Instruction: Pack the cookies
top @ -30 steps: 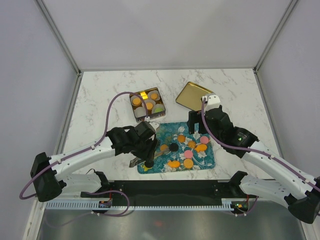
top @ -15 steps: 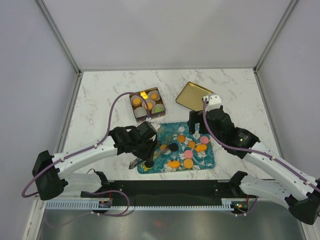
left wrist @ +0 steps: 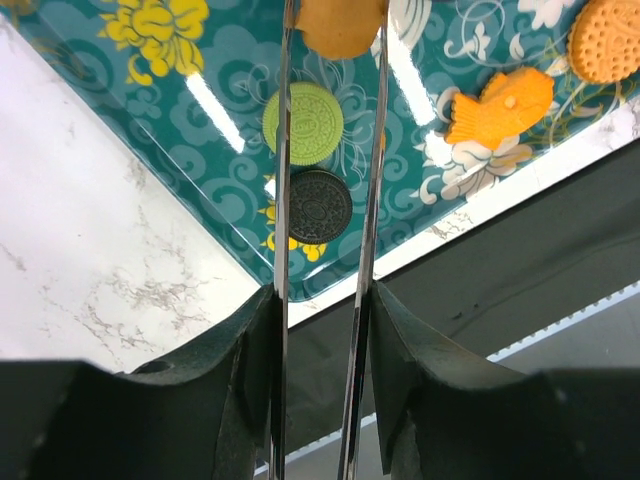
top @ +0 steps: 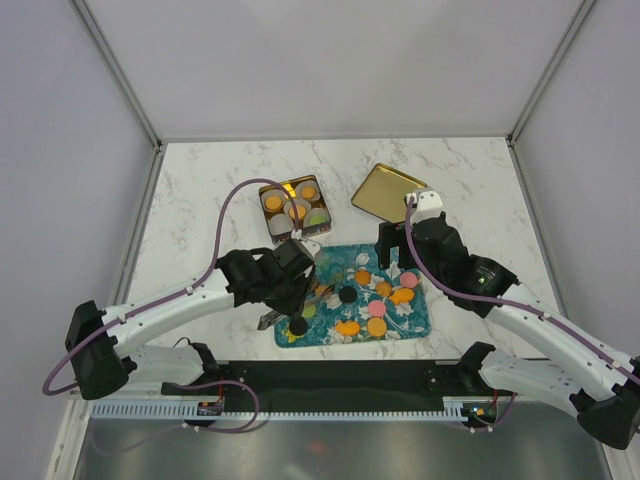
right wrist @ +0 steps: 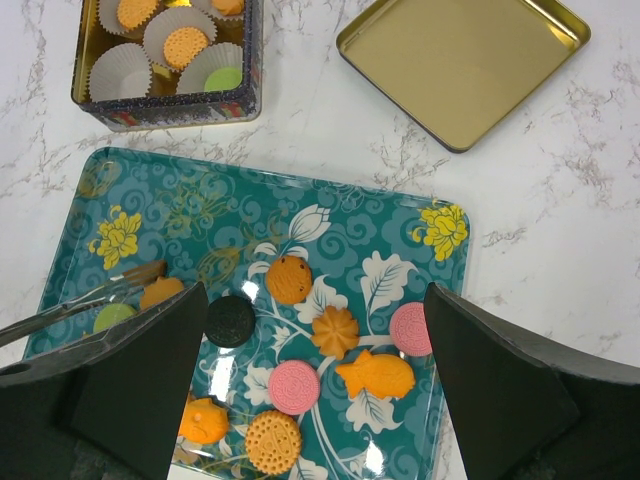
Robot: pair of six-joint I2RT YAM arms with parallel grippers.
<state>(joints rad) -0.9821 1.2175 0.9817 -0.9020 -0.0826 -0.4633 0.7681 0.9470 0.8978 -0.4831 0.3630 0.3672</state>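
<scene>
My left gripper [right wrist: 150,273] has narrowed, tongs now pinching an orange cookie [left wrist: 340,22] near the tray's [right wrist: 440,290] left edge. My right gripper [top: 393,252] hovers spread wide. Cookies [right wrist: 289,279] on the tray: six orange, two pink, two black, one green.

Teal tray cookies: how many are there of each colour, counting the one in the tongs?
orange cookies: 6 (one sits between the tips of the tongs)
pink cookies: 2
black cookies: 2
green cookie: 1
Total: 11
</scene>
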